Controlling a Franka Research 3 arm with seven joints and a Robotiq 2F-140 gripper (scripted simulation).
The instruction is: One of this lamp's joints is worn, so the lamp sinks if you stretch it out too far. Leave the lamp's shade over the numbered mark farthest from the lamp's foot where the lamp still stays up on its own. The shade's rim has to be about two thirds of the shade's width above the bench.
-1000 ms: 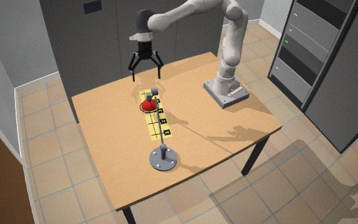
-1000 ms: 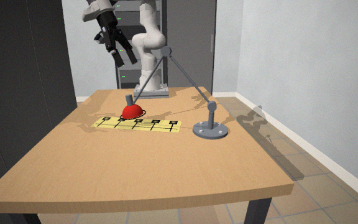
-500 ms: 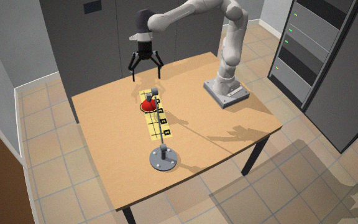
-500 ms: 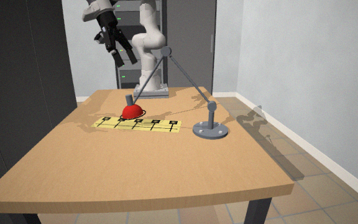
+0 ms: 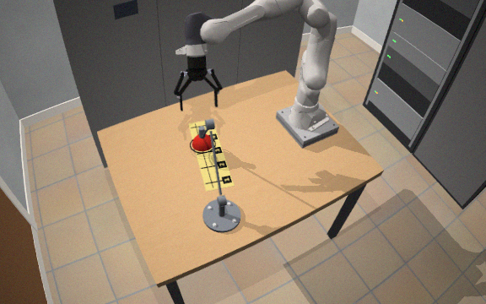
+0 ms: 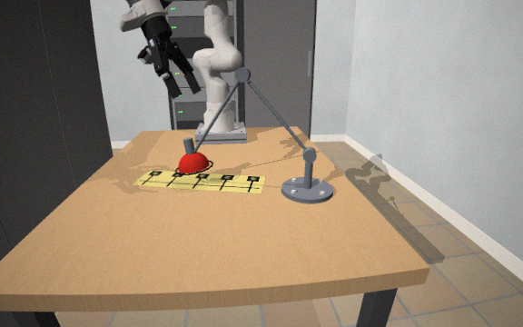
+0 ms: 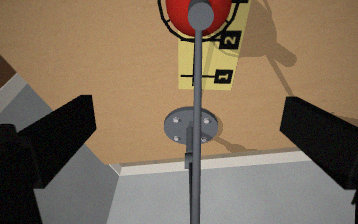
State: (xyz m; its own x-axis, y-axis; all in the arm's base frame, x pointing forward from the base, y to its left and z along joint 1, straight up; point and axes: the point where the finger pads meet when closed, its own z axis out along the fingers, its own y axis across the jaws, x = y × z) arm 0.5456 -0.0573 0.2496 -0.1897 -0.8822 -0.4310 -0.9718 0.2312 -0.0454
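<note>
The yellow strip (image 7: 207, 70) shows numbers 1 and 2; the hand (image 5: 197, 98) hangs wide, holding nothing.
</note>
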